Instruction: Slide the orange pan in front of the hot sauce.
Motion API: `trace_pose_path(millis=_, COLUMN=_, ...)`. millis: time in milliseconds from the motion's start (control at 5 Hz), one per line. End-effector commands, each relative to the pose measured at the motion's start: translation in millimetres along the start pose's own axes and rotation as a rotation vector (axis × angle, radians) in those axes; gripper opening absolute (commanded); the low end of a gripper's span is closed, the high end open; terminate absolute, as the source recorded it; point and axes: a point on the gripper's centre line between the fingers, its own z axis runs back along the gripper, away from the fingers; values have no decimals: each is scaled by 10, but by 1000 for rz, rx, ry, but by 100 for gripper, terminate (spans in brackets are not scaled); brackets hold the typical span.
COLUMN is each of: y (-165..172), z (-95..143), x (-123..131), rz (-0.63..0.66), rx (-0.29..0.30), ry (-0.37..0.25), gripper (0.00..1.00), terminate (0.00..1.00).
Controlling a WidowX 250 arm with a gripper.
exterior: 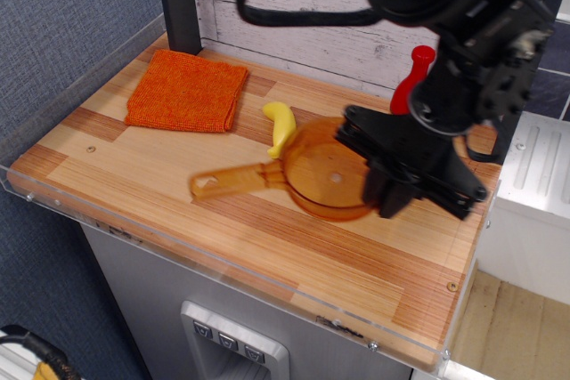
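Observation:
The orange pan point(325, 177) is held just above the wooden counter, right of centre, with its long handle point(232, 184) pointing left. My black gripper point(381, 191) comes down on the pan's right rim and is shut on it. The hot sauce point(412, 73) stands behind the gripper at the back right. Only its red cap and neck show, since the arm hides its body and label. The pan is just in front and to the left of the bottle.
A yellow banana point(280, 125) lies right behind the pan's left rim. A square orange woven cloth point(189, 89) lies at the back left. A black post point(178, 2) stands at the back left corner. The counter's edge point(463, 246) is close on the right.

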Motion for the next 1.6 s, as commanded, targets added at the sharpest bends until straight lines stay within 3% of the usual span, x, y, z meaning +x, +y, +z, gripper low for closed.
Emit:
trace_pose_path(millis=0, y=-311, z=-18, x=131, rz=66, rx=-102, ry=-10, gripper=0, terminate=0)
trace_pose_path(millis=600, y=-405, z=-189, x=189, rz=7, rx=-122, ry=-36, gripper=0, terminate=0)
trace_pose_path(millis=800, y=-399, z=-114, x=174, rz=5, rx=-106, ry=-52, gripper=0, terminate=0)
trace_pose_path(millis=1000, y=-355, z=-86, x=162, rz=30, rx=-91, ry=-47, gripper=100, terminate=0)
trace_pose_path(millis=1200, y=-304, z=-11, x=148, rz=48, rx=-159, ry=-94, gripper=100, terminate=0)
trace_pose_path(millis=1400, y=-252, z=47, x=136, rz=50, rx=-165, ry=-151, gripper=100, terminate=0)
